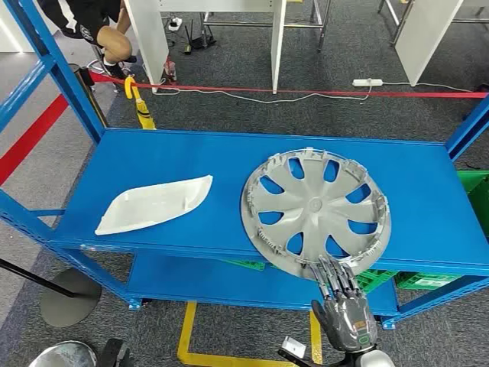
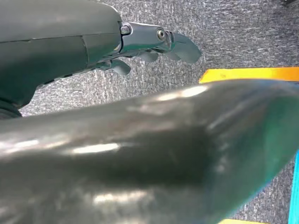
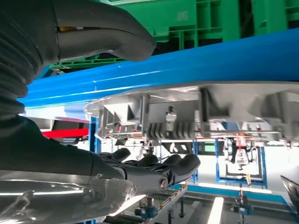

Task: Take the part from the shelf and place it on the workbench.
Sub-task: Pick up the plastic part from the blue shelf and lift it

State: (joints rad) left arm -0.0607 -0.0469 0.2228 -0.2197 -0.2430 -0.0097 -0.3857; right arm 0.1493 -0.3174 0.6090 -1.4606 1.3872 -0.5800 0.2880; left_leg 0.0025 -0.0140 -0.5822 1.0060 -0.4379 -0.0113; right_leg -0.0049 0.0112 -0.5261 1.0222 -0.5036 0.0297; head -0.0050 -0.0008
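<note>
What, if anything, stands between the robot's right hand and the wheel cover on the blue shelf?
Nothing visible does. The right hand is at the near rim of the wheel cover, which overhangs the front edge of the blue shelf. In the right wrist view its fingers and thumb lie on opposite sides of the rim, with open space between.

On the shelf point(image 1: 173, 164), the tray point(image 1: 154, 203) lies left of the wheel cover point(image 1: 315, 210).
</note>
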